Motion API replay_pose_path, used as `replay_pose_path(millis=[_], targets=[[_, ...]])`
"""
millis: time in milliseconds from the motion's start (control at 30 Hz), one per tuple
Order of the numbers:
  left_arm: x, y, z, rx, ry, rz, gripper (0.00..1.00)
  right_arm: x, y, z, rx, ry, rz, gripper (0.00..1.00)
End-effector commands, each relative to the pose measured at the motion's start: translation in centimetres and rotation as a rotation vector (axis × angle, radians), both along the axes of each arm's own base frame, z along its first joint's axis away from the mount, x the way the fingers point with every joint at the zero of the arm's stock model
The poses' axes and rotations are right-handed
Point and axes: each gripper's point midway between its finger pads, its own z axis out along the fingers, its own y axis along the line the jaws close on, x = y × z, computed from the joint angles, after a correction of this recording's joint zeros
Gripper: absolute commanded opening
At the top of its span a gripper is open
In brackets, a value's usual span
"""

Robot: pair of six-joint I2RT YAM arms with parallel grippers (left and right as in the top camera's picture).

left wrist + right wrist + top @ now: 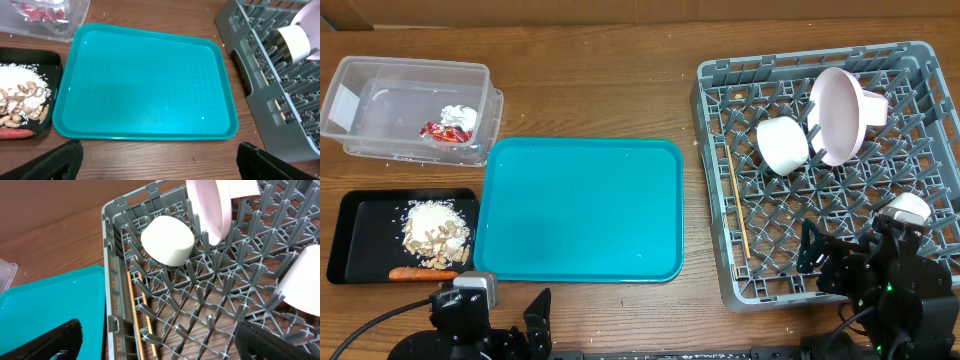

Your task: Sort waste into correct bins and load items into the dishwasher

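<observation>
only the overhead view shows the white tissue [460,114], beside the red wrapper [444,131] in the clear tub [380,75], far left. the left wrist view shows the food scraps [22,95] and the carrot [15,133] in the black tray [30,56], left of the teal tray [145,85]. in the right wrist view 2 chopsticks [133,305] lie along the left wall of the rack [112,280], near a bowl [167,241] and a plate [210,210]. the left hand [160,146] and the right hand [157,326] are both spread apart, empty.

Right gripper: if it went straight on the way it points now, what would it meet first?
Most likely the upright pegs of the grey dish rack, just ahead of the open right gripper and short of the small white cup; depth is hard to judge.
</observation>
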Motion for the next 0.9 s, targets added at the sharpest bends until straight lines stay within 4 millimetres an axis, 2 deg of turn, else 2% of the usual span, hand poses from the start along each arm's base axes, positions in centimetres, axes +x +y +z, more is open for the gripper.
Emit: replay_pose_path(millis=[0, 267, 433, 533, 633, 867], targets=[[0.0, 0.1, -0.1, -0.009, 0.003, 0.014, 1.00, 0.0, -0.1, 0.0, -0.003, -0.005, -0.009, 1.00], [0.0, 0.1, -0.1, -0.009, 0.003, 0.014, 1.00, -0.8, -0.3, 0.6, 0.003, -0.048, -0.011, 1.00], [0.0, 0.1, -0.1, -0.010, 0.003, 0.014, 1.00, -1.1, -0.3, 2.3, -0.027, -0.225, 0.017, 1.00], [0.0, 0.1, -0.1, -0.009, 0.003, 0.014, 1.00, -0.8, -0.3, 2.4, -0.048, -0.340, 0.027, 1.00], [0.0, 0.1, -0.1, -0.009, 0.003, 0.014, 1.00, 0.3, -0.4, 1.4, -0.053, -0.429, 0.015, 1.00], [0.0, 0.1, -0.1, -0.009, 0.003, 0.014, 1.00, 4.4, -0.7, -0.5, -0.046, -0.635, -0.022, 1.00]])
